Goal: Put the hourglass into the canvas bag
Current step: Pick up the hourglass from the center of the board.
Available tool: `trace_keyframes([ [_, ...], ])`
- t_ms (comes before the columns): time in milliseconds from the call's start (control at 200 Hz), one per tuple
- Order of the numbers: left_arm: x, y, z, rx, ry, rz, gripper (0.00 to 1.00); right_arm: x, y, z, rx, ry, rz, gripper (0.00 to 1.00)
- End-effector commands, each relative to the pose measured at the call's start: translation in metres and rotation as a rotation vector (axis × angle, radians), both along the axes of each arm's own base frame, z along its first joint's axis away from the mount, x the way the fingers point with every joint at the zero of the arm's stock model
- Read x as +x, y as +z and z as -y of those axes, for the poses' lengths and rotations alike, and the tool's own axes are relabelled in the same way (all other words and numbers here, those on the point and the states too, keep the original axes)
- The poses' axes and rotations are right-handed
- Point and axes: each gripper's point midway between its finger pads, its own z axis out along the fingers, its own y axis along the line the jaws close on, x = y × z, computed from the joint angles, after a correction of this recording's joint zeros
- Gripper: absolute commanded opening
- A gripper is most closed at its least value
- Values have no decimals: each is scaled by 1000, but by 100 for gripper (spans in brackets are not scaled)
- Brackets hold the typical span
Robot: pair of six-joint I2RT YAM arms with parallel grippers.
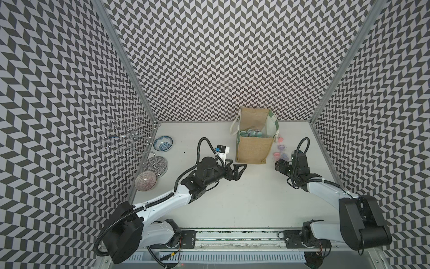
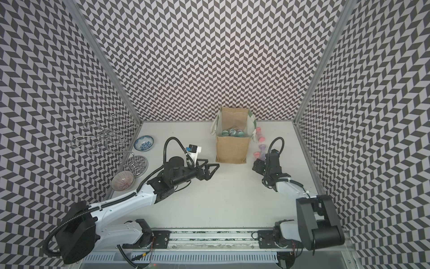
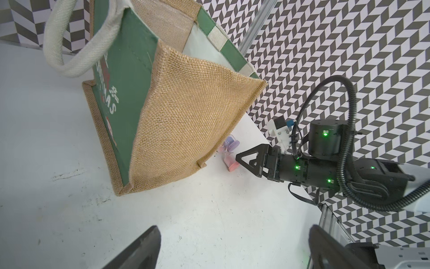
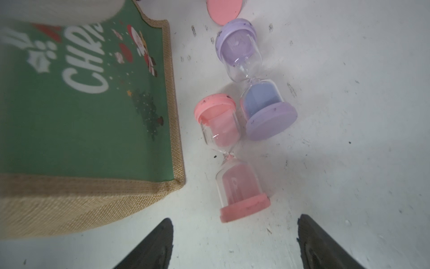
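Stock of the counter (image 1: 232, 205), each place given from the canvas bag (image 1: 254, 150).

1. Wire stand (image 1: 130, 137) – far left of the bag, at the counter's edge. It has bright looped arms over a round clear base.
2. Blue-patterned bowl (image 1: 163, 143) – well left of the bag, upright.
3. Pink-ribbed bowl (image 1: 145, 181) – well left of the bag and nearer the arms' bases, upright.
4. Left hand (image 3: 235, 233) – just left of the bag's near left corner and clear of it. Its jaws are spread wide with nothing between them.
5. Canvas bag – upright with its mouth open, showing a tan burlap front, green side panels and cream rope handles. Several teal-capped hourglasses (image 1: 250, 133) lie at the bottom.
6. Far pink hourglass (image 2: 258, 135) – outside the bag, close by its right side.
7. Purple hourglass (image 4: 253, 79) – on the counter right of the bag, on its side.
8. Pink hourglass (image 4: 232, 163) – on its side, just right of the bag's near right corner and not in the bag. One cap sits close against the purple one's cap.
9. Right hand (image 4: 235, 226) – right of that same corner, with its jaws wide apart and gripping nothing. The pink hourglass's cap lies just ahead of the fingertips, untouched.
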Motion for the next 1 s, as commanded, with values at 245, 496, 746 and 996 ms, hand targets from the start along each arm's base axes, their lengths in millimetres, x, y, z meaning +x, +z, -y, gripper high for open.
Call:
trace_keyframes([
  [245, 11, 18, 9, -30, 11, 47, 99, 32, -9, -1, -57, 51, -32, 71],
  [496, 11, 15, 14, -31, -8, 36, 99, 16, -38, -2, -57, 51, -114, 66],
  [746, 9, 17, 9, -35, 10, 39, 99, 8, -50, -14, -60, 76, -151, 58],
  [996, 9, 19, 6, -35, 19, 38, 99, 6, -53, -20, -59, 95, -160, 43],
])
